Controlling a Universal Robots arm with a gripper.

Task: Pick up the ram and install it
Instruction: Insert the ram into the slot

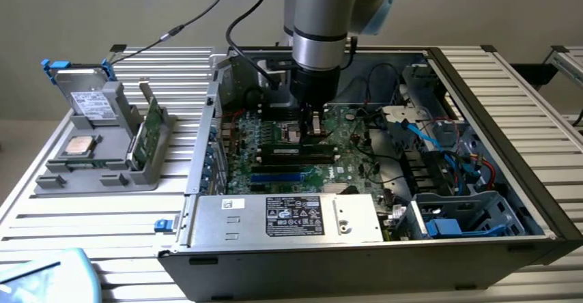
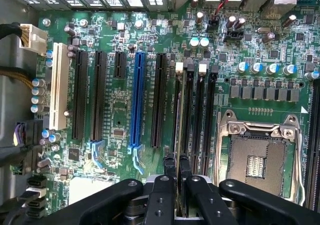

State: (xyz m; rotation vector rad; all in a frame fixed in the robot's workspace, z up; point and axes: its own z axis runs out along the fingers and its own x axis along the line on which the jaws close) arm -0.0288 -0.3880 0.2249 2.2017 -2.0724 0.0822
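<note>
The ram (image 2: pixel 178 115) is a thin green stick seen edge-on, standing over a black memory slot (image 2: pixel 188 115) with white end latches. My gripper (image 2: pixel 177 170) is shut on it, with one black finger (image 2: pixel 169 167) on each side of the stick. The slot lies between the black expansion slots and the open processor socket (image 2: pixel 257 160). In the exterior view my gripper (image 1: pixel 315 127) hangs straight down inside the open computer case, just above the motherboard (image 1: pixel 351 136). Whether the ram's lower edge sits in the slot cannot be told.
A grey fixture (image 1: pixel 91 173) on the exterior view's left holds another green stick (image 1: pixel 149 131), a silver processor chip (image 1: pixel 80 146) and a grey drive with blue clips (image 1: pixel 87 91). Case walls (image 1: pixel 510 98), the power supply (image 1: pixel 291 218) and loose cables (image 1: pixel 428 136) surround the board.
</note>
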